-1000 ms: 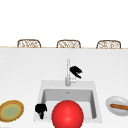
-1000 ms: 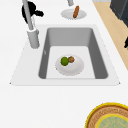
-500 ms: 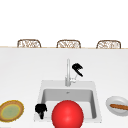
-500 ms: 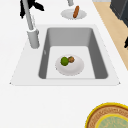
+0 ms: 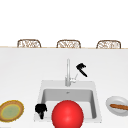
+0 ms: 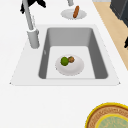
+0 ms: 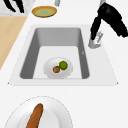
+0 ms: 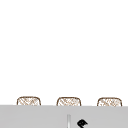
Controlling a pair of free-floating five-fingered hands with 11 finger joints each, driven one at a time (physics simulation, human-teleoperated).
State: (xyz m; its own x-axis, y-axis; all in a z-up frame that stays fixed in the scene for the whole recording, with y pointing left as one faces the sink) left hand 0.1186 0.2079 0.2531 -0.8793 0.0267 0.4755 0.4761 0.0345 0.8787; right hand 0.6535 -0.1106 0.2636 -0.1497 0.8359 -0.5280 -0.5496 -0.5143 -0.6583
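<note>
Right hand (image 5: 82, 69) hung just right of the faucet (image 5: 67, 72), above the back rim of the sink (image 5: 40, 92). In the right side view its fingers (image 7: 95, 27) were spread wide apart, one pointing down across the faucet, the other out to the right, so it read as open, not clamped on anything. Tips looked clear of the lever, with a gap to the right of it. Left hand (image 5: 40, 110) sat idle in the air over the sink's front-left corner, fingers loose and pointing down, holding nothing. Progress, as a judgement: the hand was still off the lever and had moved right, away from it, the lever itself looked not yet worked, and no water was seen at the spout. Inside the basin a white bowl (image 6: 69, 65) sat on the floor with a green item (image 6: 64, 61) and a brown item (image 6: 71, 59) touching each other; what they were was too blurred to say. A red ball (image 5: 67, 115) covered the sink's front edge in the front view, and its depth was hard to judge. A plate with a sausage (image 5: 117, 106) lay on the counter right of the sink, cut off at the edge; a yellow-green plate (image 5: 11, 110) lay to the left. Three chair backs (image 5: 68, 44) stood behind the counter
</note>
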